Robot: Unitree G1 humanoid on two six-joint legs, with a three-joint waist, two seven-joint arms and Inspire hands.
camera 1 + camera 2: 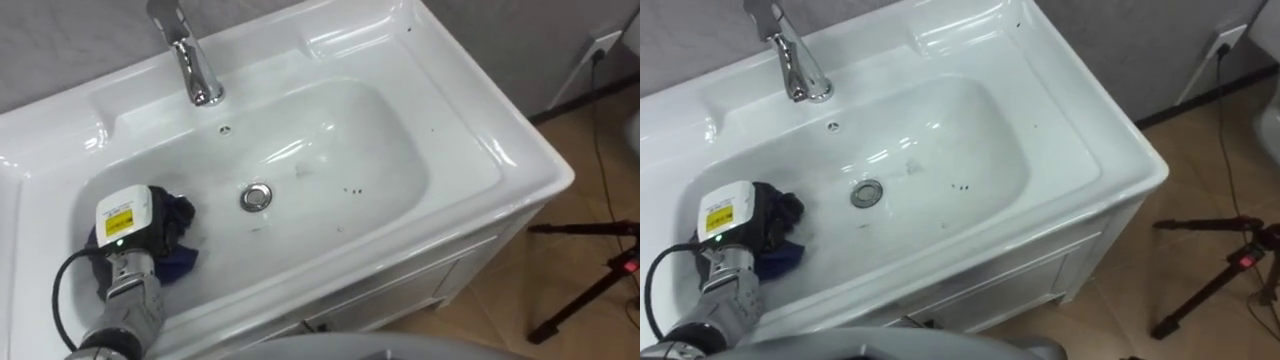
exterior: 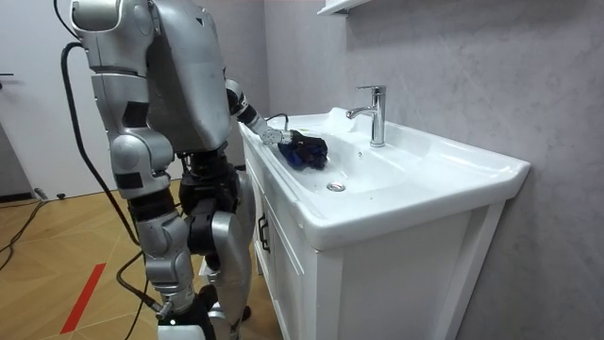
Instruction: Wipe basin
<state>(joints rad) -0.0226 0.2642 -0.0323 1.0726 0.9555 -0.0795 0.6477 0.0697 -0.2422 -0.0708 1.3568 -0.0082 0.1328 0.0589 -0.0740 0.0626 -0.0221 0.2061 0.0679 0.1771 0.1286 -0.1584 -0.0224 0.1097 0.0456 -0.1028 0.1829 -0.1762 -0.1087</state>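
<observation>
As it lies in the basin (image 1: 385, 150), a blue cloth (image 1: 180, 262) is partly covered by the left hand (image 1: 127, 218). Its finger state cannot be told.

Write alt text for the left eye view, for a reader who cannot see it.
The robot's left hand rests on a dark blue cloth at the left end of a white basin, seen from above. A chrome tap stands at the back rim, the drain sits mid-bowl, and a few dark specks lie right of the drain.
</observation>
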